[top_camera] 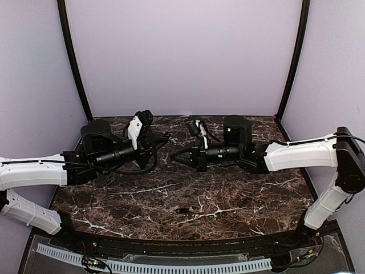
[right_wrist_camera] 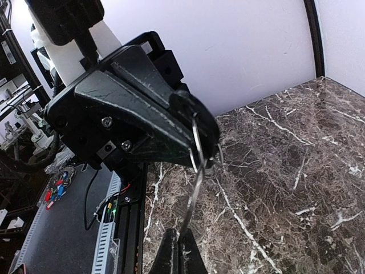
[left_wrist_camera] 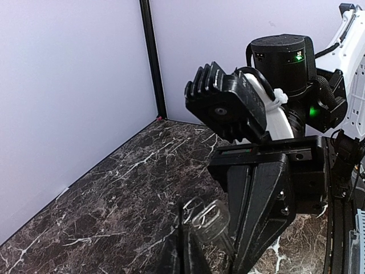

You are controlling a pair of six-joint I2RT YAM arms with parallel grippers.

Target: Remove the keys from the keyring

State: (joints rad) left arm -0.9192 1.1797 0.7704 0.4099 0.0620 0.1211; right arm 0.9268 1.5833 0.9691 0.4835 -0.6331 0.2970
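- Dark marble table (top_camera: 142, 200): one key (top_camera: 185, 210) lies flat on it, near of centre. It is apart from the ring, so I judge it already off.
- The ring (right_wrist_camera: 195, 165) hangs in the air at the far middle, stretched between the two fingertips and clear of the table.
- The right gripper (right_wrist_camera: 179, 254) is clenched on the ring's lower wire, which runs up out of its fingers.
- The left gripper (left_wrist_camera: 183, 254) is also clenched, and the ring (left_wrist_camera: 194, 208) rises straight from its tips. I take it to pinch the wire, but it could be pinching a piece threaded on it.
- A dark piece (right_wrist_camera: 187, 105) sits at the left gripper's tip where the ring passes. It is probably a remaining key, though too unclear to be sure.
- Key relation: the tips face each other along the left-right line, with the left gripper (top_camera: 162, 146) just left of the right gripper (top_camera: 178, 156). The ring's long axis lies along that same line.
- Any further separating likely means working along that line or twisting about it.
- The loose key lies near of both grippers, a little closer to the right one, with its long axis running left-right.
- Risk: the thin wire could slip from either pinch.
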